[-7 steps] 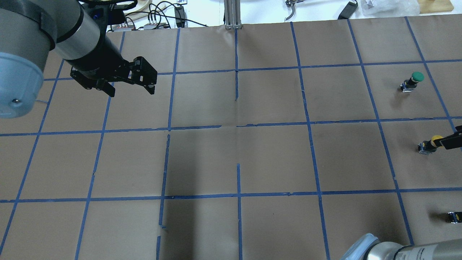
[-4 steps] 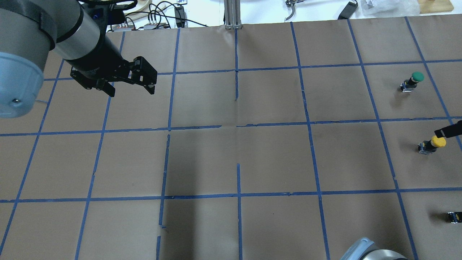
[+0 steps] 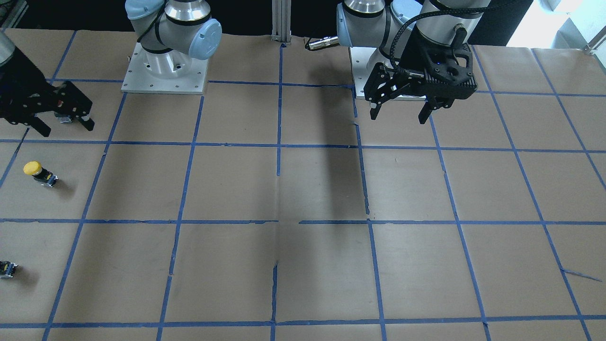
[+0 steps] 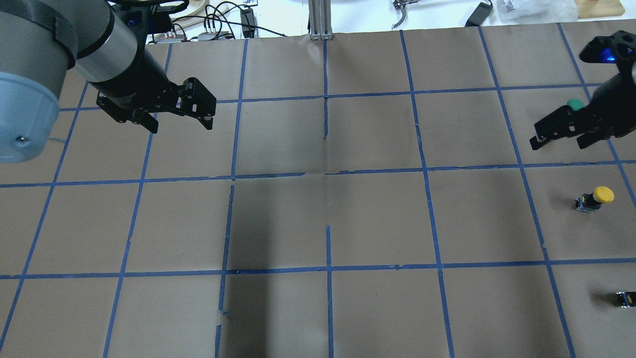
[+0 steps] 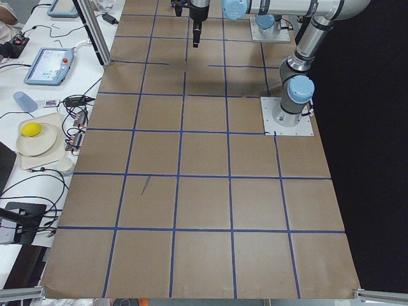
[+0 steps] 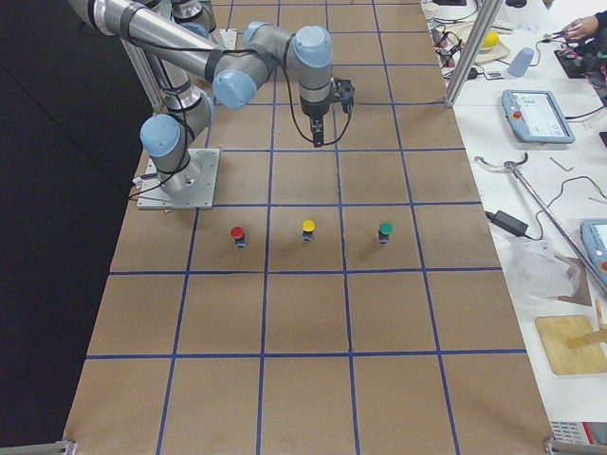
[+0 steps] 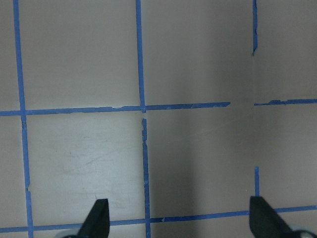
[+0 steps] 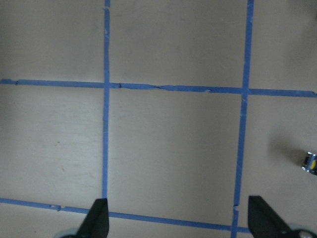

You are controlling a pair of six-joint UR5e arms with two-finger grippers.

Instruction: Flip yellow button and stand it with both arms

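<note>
The yellow button [image 4: 596, 198] stands upright on the brown paper at the right side, cap up, with nothing touching it. It also shows in the front view [image 3: 38, 173] and in the right side view [image 6: 308, 230]. My right gripper [image 4: 557, 143] is open and empty, raised well above the table, off to one side of the row of buttons [image 3: 66, 127]. My left gripper [image 4: 181, 127] is open and empty, hovering over the table's far left [image 3: 397, 117]. Its wrist view shows only bare paper between the fingertips [image 7: 99, 220].
A green button [image 4: 575, 104] stands beyond the yellow one, partly behind my right gripper. A red button [image 6: 237, 232] stands nearer the robot; only its base [image 4: 626, 298] shows overhead. A small block [image 8: 309, 161] sits at the right wrist view's edge. Blue tape grids the paper.
My right gripper, which had a finger at the yellow cap, has pulled off it and risen up and away. The yellow button stays standing. The left arm has not moved.
</note>
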